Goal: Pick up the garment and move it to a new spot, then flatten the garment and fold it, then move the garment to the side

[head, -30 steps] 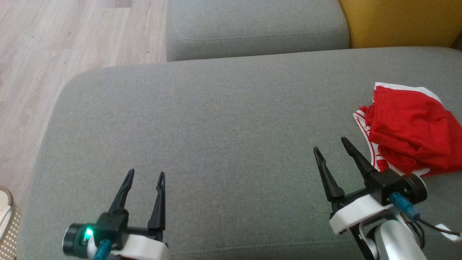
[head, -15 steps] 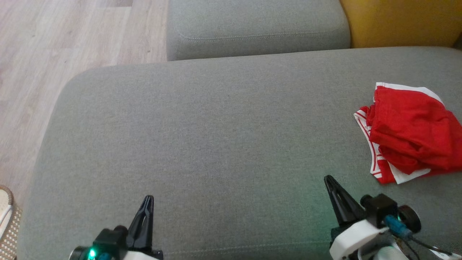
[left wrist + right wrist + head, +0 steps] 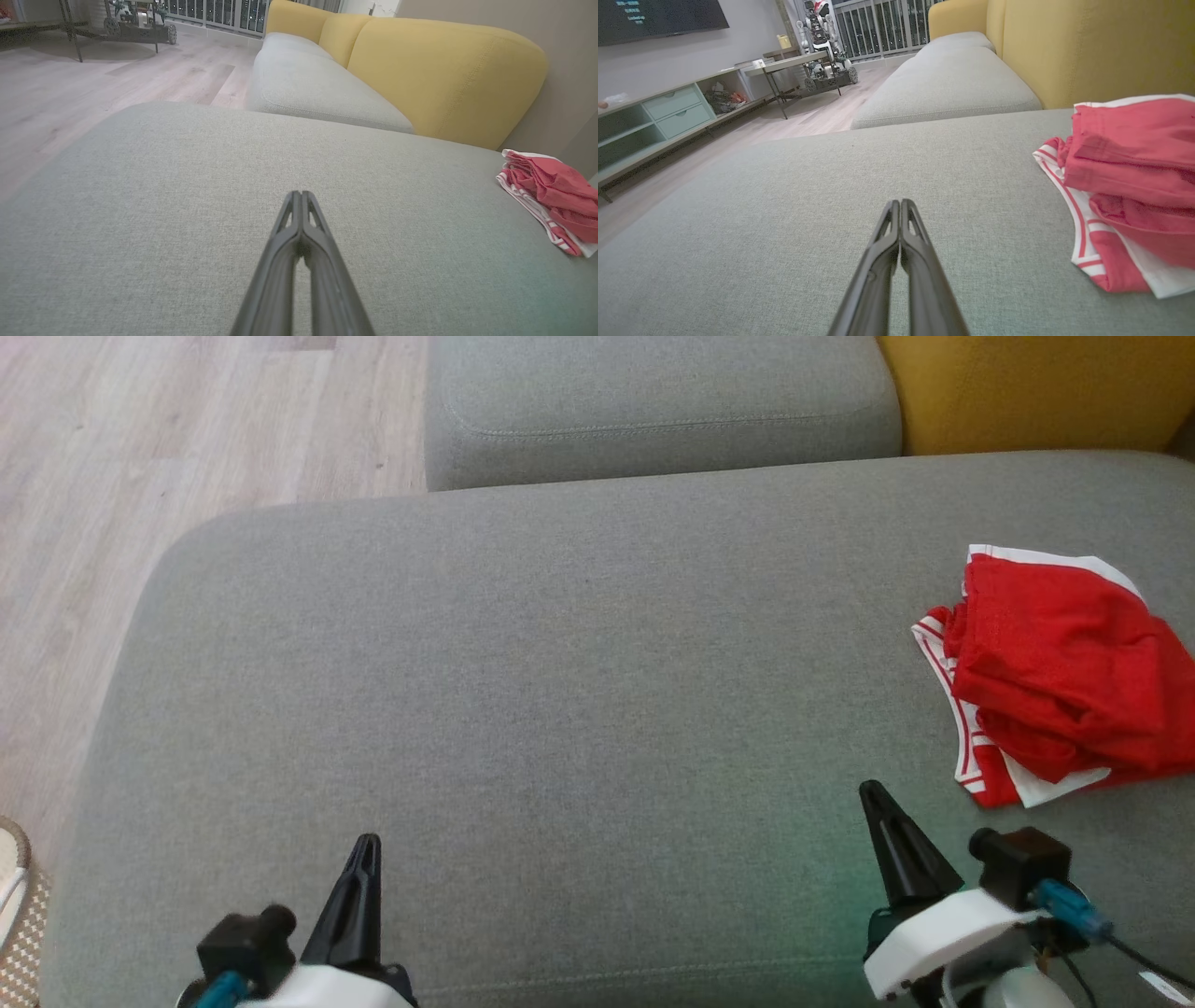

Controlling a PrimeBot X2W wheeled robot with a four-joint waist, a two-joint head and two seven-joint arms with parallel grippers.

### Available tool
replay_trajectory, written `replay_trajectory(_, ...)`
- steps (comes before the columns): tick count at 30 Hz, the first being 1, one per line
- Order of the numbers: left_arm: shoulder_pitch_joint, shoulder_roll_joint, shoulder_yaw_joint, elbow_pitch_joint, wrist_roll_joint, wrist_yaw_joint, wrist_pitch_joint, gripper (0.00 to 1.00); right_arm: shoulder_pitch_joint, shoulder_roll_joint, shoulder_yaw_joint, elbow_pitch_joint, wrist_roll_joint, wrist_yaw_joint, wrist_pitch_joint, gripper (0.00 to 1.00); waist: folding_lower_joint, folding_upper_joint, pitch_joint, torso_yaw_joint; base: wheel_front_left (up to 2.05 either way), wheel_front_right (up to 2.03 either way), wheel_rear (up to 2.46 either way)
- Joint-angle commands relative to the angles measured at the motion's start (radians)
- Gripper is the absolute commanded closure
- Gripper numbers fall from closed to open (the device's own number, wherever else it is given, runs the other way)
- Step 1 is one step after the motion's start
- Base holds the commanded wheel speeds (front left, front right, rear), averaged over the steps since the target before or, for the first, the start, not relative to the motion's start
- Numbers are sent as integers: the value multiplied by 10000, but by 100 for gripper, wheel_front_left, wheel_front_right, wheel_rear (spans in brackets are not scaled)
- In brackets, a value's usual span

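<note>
Currently at three o'clock on grey sofa cushion [image 3: 560, 709]: bunched red garment [image 3: 1055, 672] with white trim. At seven o'clock, left gripper [image 3: 366, 845], fingers clenched on nothing. At five o'clock, right gripper [image 3: 874, 793], fingers likewise clenched, near garment, not touching.

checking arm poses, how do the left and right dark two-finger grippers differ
The left gripper is far across the grey sofa cushion from the red and white fabric garment; the right gripper is close beside it. In the head view the left gripper points nearly straight up, the right gripper leans left. Both are shut and hold nothing.
</note>
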Motion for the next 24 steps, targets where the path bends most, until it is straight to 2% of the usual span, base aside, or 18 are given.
replay_trajectory(1, -539, 68, 184, -253, -376, -68, 66, 100, -568, -74, -75, -368, 408, -1, 94, 100, 0, 0, 6, -8, 0, 0, 0)
replay_trajectory(24, -1011, 110, 643, 78, -3170, -336, 601, 100, -674, -126, -359, -410, 3293, -2, 668, 100, 0, 0, 90, -102, 0, 0, 0)
